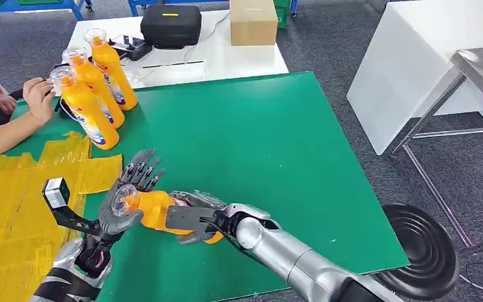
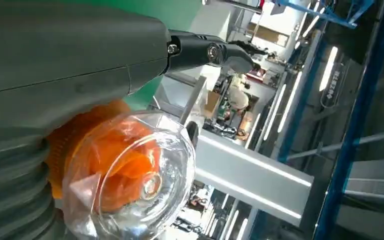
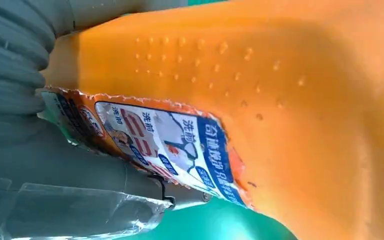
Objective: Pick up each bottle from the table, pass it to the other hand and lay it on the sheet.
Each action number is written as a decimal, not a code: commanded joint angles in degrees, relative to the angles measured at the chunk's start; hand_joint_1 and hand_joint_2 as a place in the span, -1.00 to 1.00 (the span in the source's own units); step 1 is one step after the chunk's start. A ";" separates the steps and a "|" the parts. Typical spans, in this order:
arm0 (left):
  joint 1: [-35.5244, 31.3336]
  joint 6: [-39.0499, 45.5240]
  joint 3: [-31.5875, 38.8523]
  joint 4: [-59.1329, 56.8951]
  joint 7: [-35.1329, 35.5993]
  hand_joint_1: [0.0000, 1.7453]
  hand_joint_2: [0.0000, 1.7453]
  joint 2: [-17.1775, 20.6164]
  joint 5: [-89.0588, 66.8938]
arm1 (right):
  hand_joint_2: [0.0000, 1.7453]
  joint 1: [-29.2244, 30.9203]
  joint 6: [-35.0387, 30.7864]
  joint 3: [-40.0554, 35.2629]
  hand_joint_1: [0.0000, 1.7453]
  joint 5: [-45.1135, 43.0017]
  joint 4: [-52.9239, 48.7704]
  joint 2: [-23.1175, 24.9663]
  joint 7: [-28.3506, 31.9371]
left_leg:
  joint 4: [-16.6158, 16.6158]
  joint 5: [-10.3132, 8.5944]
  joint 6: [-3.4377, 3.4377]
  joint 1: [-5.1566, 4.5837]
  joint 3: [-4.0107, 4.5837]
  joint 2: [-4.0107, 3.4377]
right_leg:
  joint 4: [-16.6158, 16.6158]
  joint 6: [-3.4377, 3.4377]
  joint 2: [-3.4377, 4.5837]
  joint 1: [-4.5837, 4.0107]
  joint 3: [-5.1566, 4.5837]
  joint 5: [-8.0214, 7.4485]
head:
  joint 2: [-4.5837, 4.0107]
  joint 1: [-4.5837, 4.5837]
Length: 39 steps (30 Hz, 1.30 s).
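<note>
Showing the handover stage, the head view has the right hand (image 1: pixel 195 217) wrapped around the body of an orange bottle (image 1: pixel 154 211), held lying sideways above the green table (image 1: pixel 258 145). The left hand (image 1: pixel 129 195) meets the bottle at its clear cap (image 1: pixel 124 200): the thumb and palm cup the cap end while the darker fingers (image 1: pixel 143 168) stand fanned above it, so whether this hand has a real grip cannot be told. Three more orange bottles (image 1: pixel 94 88) stand upright in a row at the far left corner of the table, just beside a person's hand (image 1: pixel 38 97). The yellow sheet (image 1: pixel 12 207) lies at the near left, and no bottle is seen on the visible part of it.

Left wrist view: the clear cap (image 2: pixel 130 175) sits over the orange neck, pressed against the grey cover of the left hand (image 2: pixel 55 75); one dark finger (image 2: pixel 210 52) reaches out past it, apart from the cap.

Right wrist view: the orange bottle (image 3: pixel 280 100) body and its printed label (image 3: pixel 170 145) lie tight against the grey ribbed right hand (image 3: pixel 15 75), with green table below.

As a judgement, the task is at an early point: one bottle is mid-transfer, unlaid, and three wait on the table.
</note>
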State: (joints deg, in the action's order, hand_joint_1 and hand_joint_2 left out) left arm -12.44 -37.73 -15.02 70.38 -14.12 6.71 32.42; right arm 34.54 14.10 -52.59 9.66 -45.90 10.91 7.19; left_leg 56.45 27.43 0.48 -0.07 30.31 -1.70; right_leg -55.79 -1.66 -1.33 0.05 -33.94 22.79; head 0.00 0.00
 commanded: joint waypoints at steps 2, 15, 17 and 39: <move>-1.06 1.44 0.61 -0.43 0.12 -1.00 1.00 -1.39 -2.59 | 1.00 1.22 -0.12 -0.46 1.00 0.36 0.84 -1.23 -0.38 | 0.01 0.03 -0.03 0.05 -0.06 0.18 | 0.02 0.00 0.00 -0.03 0.10 0.04 | 0.00 0.02; -1.08 3.04 0.57 0.15 -1.34 1.00 1.00 -1.57 -7.74 | 1.00 1.08 -0.09 -0.10 1.00 0.36 0.35 -1.47 -0.88 | 0.02 0.02 -0.03 0.04 -0.04 0.18 | 0.01 -0.01 -0.01 -0.03 0.08 0.03 | 0.00 0.02; -1.05 3.09 0.59 0.16 -1.39 1.00 1.00 -1.60 -7.88 | 1.00 1.08 -0.11 -0.09 1.00 0.37 0.36 -1.48 -0.89 | 0.00 0.02 -0.03 0.04 -0.06 0.21 | 0.02 -0.01 -0.02 -0.02 0.11 0.04 | 0.00 0.02; -0.67 3.21 1.01 0.39 -1.70 1.00 1.00 -1.84 -8.09 | 1.00 1.05 -0.23 0.21 1.00 0.34 0.20 -1.88 -0.90 | 0.02 0.04 -0.03 0.06 -0.09 0.22 | 0.02 -0.01 -0.01 -0.04 0.14 0.06 | 0.00 0.00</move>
State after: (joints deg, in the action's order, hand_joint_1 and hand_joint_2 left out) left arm -12.01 -34.62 -14.45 71.93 -16.00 5.84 24.68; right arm 34.31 13.81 -52.41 9.77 -46.07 10.67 6.51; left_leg 56.45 27.43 0.48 -0.07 30.31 -1.70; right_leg -55.79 -1.66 -1.33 0.05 -33.93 22.79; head 0.00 0.00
